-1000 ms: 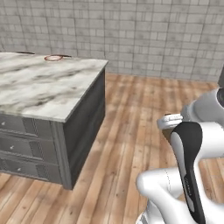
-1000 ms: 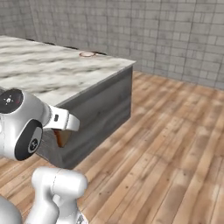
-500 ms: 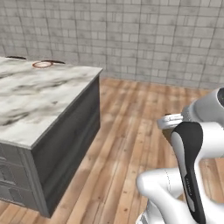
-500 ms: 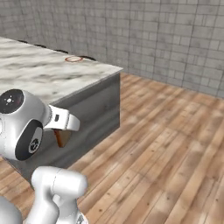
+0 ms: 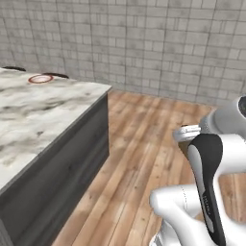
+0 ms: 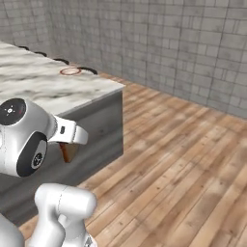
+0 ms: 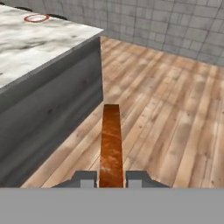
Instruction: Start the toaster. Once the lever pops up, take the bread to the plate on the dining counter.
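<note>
Now nearer the dining counter (image 5: 43,115), bread (image 7: 110,144) between fingers (image 7: 86,178).

The bread (image 7: 110,144) — a brown slice with a darker crust — is sitting edge-on between the tips of my claw (image 7: 111,178), out over the wooden floor. The plate (image 5: 40,79), white with a red rim, is lying flat near the far edge of the marble-topped table (image 5: 43,115) — well apart from the bread.

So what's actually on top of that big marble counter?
On the dining counter, a red-rimmed plate sits near its far edge, nothing visible on it. The near part of the top is cut off by the picture edge.
</note>
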